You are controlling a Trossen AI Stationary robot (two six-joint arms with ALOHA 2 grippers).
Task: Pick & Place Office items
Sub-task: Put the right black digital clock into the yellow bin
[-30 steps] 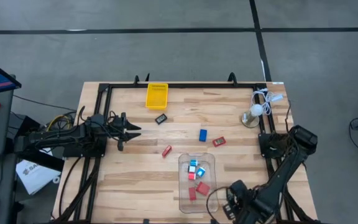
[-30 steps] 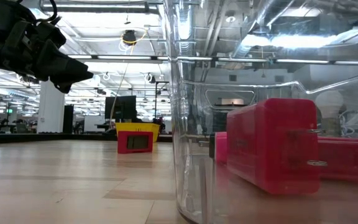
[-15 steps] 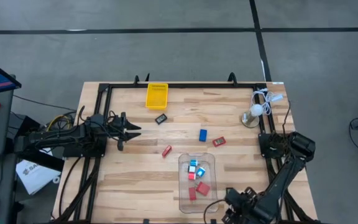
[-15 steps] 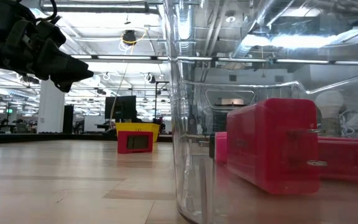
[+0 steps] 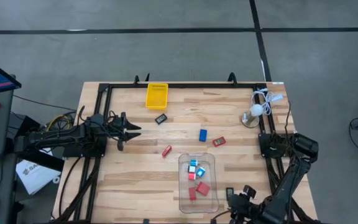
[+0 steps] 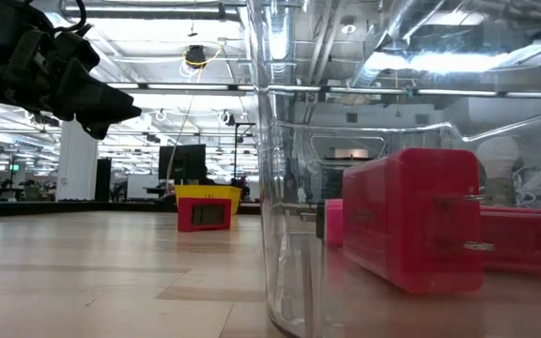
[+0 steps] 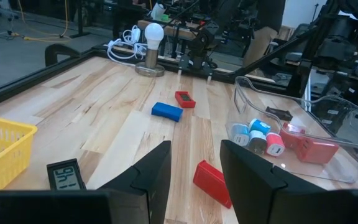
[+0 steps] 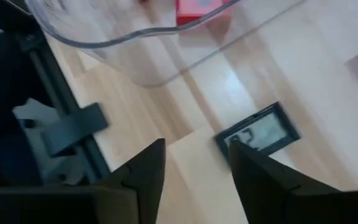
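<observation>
Right tool (image 8: 194, 180), at the near edge of the worktop (image 5: 129, 180) towards its right corner: fingers apart, nothing between them, poised over a black rectangle with a pale label (image 8: 258, 135) that lies flat on the wood just outside the right-hand wall of the clear bin (image 5: 184, 205). Judged step: descent onto this piece for a pick.

Left tool (image 5: 128, 130), waiting above the left edge of the worktop: fingers apart and empty, pointing across the boards.

Office items already in the clear bin, which sits near the middle of the near edge: two red blocks (image 5: 202, 188) and several small white-and-cyan bits (image 5: 193, 164) at the bin's far end.

Office items not yet collected, on bare wood: a red block (image 5: 166, 150) just left of the bin's far corner; a blue block (image 5: 202, 134) and a red labelled piece (image 5: 219, 142) beyond the bin; a second black labelled rectangle (image 5: 161, 118) beside the yellow tray (image 5: 156, 95) at the far edge.

Judged progress: roughly half done; about five pieces remain, including the one under the right tool.
</observation>
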